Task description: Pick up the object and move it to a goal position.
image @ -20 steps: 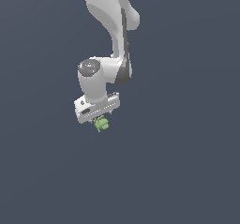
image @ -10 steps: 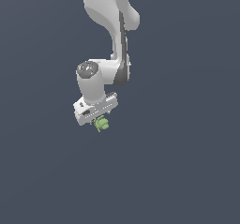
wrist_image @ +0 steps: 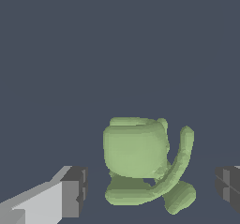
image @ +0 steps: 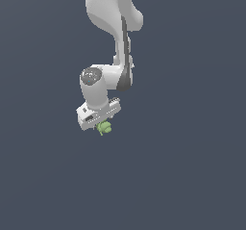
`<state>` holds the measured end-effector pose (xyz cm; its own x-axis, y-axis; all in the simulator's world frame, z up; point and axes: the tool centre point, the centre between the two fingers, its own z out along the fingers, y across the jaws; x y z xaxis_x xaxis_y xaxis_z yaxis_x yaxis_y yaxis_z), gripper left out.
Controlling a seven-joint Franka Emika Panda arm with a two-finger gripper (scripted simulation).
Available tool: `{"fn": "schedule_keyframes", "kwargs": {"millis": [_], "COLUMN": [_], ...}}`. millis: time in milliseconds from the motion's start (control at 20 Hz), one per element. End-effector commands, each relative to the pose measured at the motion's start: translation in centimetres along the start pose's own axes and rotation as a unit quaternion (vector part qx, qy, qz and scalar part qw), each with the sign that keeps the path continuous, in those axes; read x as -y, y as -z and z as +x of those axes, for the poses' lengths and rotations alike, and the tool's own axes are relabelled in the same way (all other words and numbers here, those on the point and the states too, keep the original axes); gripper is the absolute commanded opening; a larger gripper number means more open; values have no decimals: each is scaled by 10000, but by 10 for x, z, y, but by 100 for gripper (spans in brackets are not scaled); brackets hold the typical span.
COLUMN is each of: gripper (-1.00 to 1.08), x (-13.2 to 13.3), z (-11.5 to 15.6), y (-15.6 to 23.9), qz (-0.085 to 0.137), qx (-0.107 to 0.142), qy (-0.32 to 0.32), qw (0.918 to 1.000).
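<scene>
The object [image: 104, 127] is a small, knobbly light-green thing just under the white hand of my gripper [image: 102, 125] in the exterior view. In the wrist view the object [wrist_image: 136, 153] sits between the two fingers of my gripper [wrist_image: 150, 188]. The left fingertip [wrist_image: 75, 190] and the right fingertip [wrist_image: 228, 186] each stand apart from it with a gap of dark background. The gripper is open around the object and does not touch it. No goal marker shows in either view.
The white arm [image: 113, 12] comes down from the top of the exterior view. All around is a plain dark grey-blue ground [image: 192, 176] with no other objects or edges visible.
The arm's wrist has sunk slightly lower and a little to the exterior view's left. The green object has stayed in place under the hand.
</scene>
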<state>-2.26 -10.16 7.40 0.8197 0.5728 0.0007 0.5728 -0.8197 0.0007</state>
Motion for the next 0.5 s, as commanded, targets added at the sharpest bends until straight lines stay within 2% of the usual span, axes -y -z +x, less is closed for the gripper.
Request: {"fn": "schedule_keyframes", "kwargs": {"millis": [0, 400, 450], "gripper": [100, 100, -100], "x": [1, 0, 0], "z": [-1, 0, 0], "y": [-14, -34, -34], "qz": [4, 4, 4], "qx": [4, 3, 3], "qy": [7, 14, 14], "qw": [10000, 10000, 10000]}}
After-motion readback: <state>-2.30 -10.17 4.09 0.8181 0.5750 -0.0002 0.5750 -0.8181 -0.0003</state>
